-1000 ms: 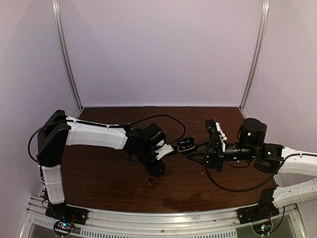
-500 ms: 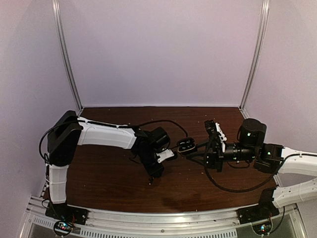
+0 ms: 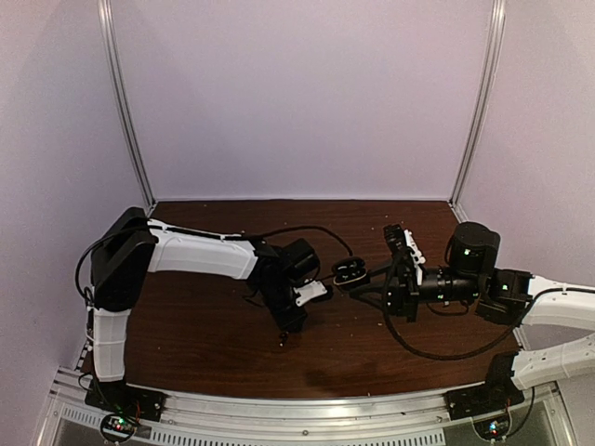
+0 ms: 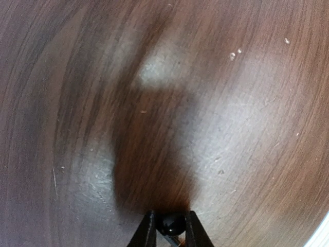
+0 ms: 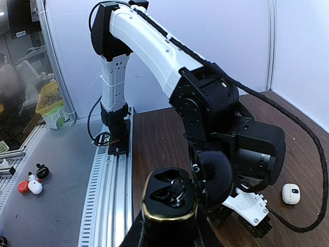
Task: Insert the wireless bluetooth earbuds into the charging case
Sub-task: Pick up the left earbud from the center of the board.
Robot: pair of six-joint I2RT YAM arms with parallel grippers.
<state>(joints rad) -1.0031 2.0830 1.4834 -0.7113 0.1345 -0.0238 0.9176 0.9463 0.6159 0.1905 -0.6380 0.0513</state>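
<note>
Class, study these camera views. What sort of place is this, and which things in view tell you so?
Probably a robotics lab test cell: left arm and right arm bolted to an aluminium rail at the edge of a wooden table, boxed in by plain pale panels.

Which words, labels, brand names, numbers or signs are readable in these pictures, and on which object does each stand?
No text can be read.
Charging case: no print visible.
Carton beyond the table: print too blurred to read.
Small white pod on the table: dark marks, too small to read.
</note>
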